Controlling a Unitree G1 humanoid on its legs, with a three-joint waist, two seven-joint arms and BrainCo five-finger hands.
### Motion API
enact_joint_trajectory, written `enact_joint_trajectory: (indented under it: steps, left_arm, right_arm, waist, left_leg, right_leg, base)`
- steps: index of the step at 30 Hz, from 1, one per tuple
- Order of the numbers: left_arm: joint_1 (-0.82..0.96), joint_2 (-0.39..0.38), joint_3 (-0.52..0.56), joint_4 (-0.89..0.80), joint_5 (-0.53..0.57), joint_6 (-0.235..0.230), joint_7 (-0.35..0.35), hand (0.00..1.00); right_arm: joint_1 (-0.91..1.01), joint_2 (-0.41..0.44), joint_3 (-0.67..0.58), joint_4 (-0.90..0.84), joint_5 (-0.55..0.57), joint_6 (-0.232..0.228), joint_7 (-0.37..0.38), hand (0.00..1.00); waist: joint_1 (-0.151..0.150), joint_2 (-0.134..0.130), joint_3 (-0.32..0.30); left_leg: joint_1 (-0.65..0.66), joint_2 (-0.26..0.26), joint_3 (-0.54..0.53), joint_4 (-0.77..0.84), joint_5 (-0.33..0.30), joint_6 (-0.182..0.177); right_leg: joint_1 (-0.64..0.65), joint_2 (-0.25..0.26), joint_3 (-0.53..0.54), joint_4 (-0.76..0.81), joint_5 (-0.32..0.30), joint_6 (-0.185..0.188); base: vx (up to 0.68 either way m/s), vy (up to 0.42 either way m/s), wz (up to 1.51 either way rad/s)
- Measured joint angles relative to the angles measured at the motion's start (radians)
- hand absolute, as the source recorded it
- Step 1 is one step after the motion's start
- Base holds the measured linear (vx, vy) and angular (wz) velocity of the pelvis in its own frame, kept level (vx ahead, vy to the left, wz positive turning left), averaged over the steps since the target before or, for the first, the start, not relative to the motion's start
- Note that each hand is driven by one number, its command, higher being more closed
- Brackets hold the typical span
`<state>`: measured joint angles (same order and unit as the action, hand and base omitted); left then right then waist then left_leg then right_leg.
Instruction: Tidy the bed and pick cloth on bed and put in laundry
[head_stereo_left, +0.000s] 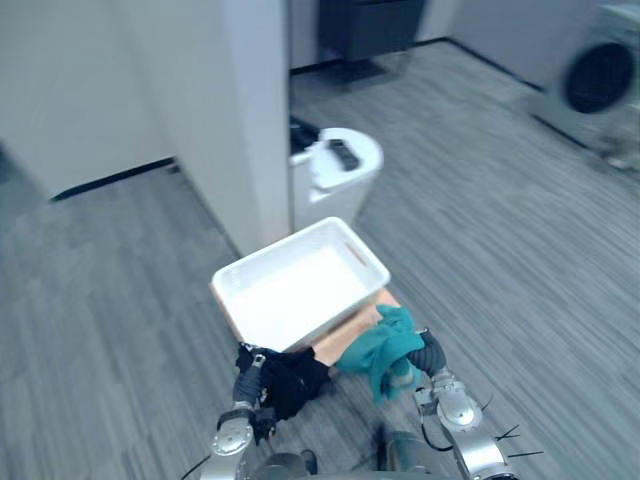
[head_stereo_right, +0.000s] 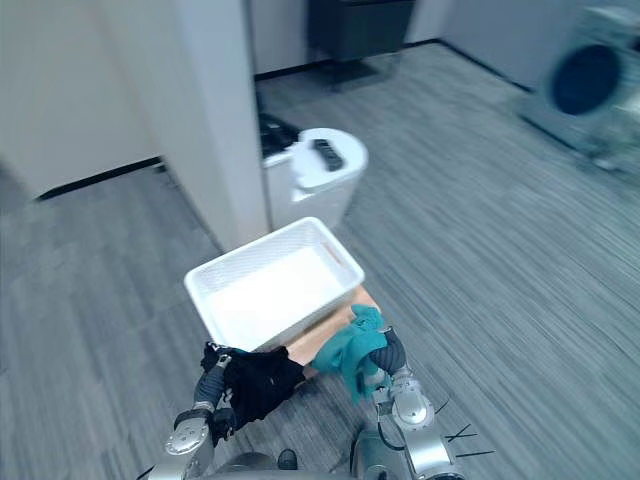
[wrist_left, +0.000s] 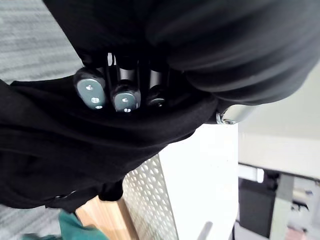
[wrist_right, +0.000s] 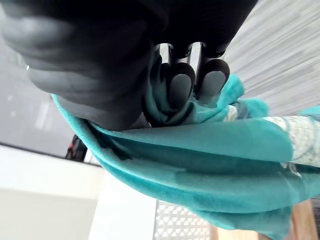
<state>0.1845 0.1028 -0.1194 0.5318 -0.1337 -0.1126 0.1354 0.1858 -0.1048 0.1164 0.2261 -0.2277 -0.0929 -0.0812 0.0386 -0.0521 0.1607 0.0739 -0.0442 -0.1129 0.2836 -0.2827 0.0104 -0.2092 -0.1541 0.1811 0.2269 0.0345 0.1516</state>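
Shrouding left robot hand (wrist_left: 118, 93): black cloth (wrist_left: 75, 160).

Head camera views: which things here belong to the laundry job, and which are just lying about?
Job: black cloth in the left hand; teal cloth in the right hand; white perforated plastic basket on a wooden board.
Lying about: white toilet with a black remote on it; dark cabinet by the far wall; grey washing machine.

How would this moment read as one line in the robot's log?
left hand: shut on black cloth | right hand: shut on teal cloth | white basket: ahead, empty
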Motion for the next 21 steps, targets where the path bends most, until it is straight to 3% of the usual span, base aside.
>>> enact_joint_trajectory:
  steps: [1,2,3,4,5,7,10,15,21]
  left_arm:
    - [0.001,0.029,0.005,0.006,0.002,-0.009,0.0,1.0]
    - [0.0,0.027,0.017,0.02,0.002,-0.008,0.001,1.0]
    - [0.006,0.005,0.023,0.023,0.004,-0.004,0.0,1.0]
    - [0.009,-0.021,0.023,0.023,0.011,-0.006,-0.002,1.0]
    - [0.01,-0.032,0.023,0.022,0.011,-0.006,-0.002,1.0]
    - [0.012,-0.058,0.024,0.02,0.012,-0.006,-0.005,1.0]
    - [0.015,-0.059,0.032,0.017,0.022,-0.006,-0.014,1.0]
    - [0.023,-0.039,0.039,0.016,0.03,-0.006,-0.03,1.0]
    - [0.041,-0.037,0.039,0.015,0.029,-0.006,-0.045,1.0]
  right_arm:
    - [0.014,0.008,0.006,-0.023,0.0,-0.01,0.0,1.0]
    - [0.009,0.005,0.006,-0.022,0.0,-0.012,0.001,1.0]
    - [0.001,-0.008,-0.012,-0.051,0.001,-0.014,0.0,1.0]
    - [0.021,-0.014,-0.038,-0.083,0.001,-0.018,-0.002,1.0]
    - [0.024,-0.016,-0.049,-0.095,0.001,-0.018,-0.003,1.0]
    - [0.026,-0.026,-0.077,-0.138,0.001,-0.018,-0.003,1.0]
    - [0.023,-0.046,-0.09,-0.224,0.0,-0.018,-0.003,1.0]
    - [-0.107,-0.087,-0.089,-0.314,-0.001,-0.019,-0.006,1.0]
    - [-0.317,-0.146,-0.087,-0.289,-0.001,-0.019,-0.029,1.0]
  waist:
    - [0.0,-0.044,-0.014]
    - [0.009,-0.023,-0.01]
    - [-0.011,0.022,-0.013]
    - [-0.024,0.05,-0.02]
    - [-0.023,0.063,-0.023]
    - [-0.025,0.066,-0.025]
    - [-0.023,0.068,-0.026]
    - [-0.025,0.054,-0.032]
    - [-0.023,0.042,-0.032]
  left_leg:
    - [-0.016,0.003,0.007,0.05,-0.059,-0.006]
    - [-0.025,0.033,0.006,0.087,-0.089,-0.031]
    - [-0.081,0.136,0.085,0.138,-0.111,-0.066]
    - [-0.091,0.219,0.206,0.131,-0.084,-0.089]
    - [-0.091,0.247,0.27,0.112,-0.064,-0.103]
    - [-0.042,0.304,0.472,0.026,0.007,-0.129]
    - [-0.003,0.306,0.536,-0.045,0.059,-0.153]
    - [0.019,0.265,0.565,-0.116,0.095,-0.141]
    - [0.014,0.251,0.568,-0.15,0.119,-0.142]
  right_leg:
    - [0.014,-0.028,-0.05,0.034,-0.017,0.034]
    - [0.032,-0.014,-0.073,0.035,-0.064,0.022]
    - [0.076,0.025,-0.169,-0.013,-0.064,-0.011]
    - [0.116,0.047,-0.231,-0.073,-0.043,-0.026]
    - [0.135,0.05,-0.255,-0.094,-0.036,-0.034]
    - [0.171,0.05,-0.308,-0.143,-0.018,-0.053]
    - [0.187,0.049,-0.322,-0.174,0.01,-0.059]
    - [0.21,0.028,-0.313,-0.262,0.09,-0.053]
    - [0.199,0.017,-0.314,-0.271,0.1,-0.051]
  base:
    - [0.28,-0.516,1.68]
    - [0.22,-0.466,1.5]
    - [0.19,-0.46,1.28]
    - [0.15,-0.351,1.31]
    - [0.15,-0.32,0.98]
    - [0.13,-0.192,0.58]
    - [0.07,-0.051,0.14]
    - [0.0,0.039,-0.08]
    - [-0.06,0.001,0.0]
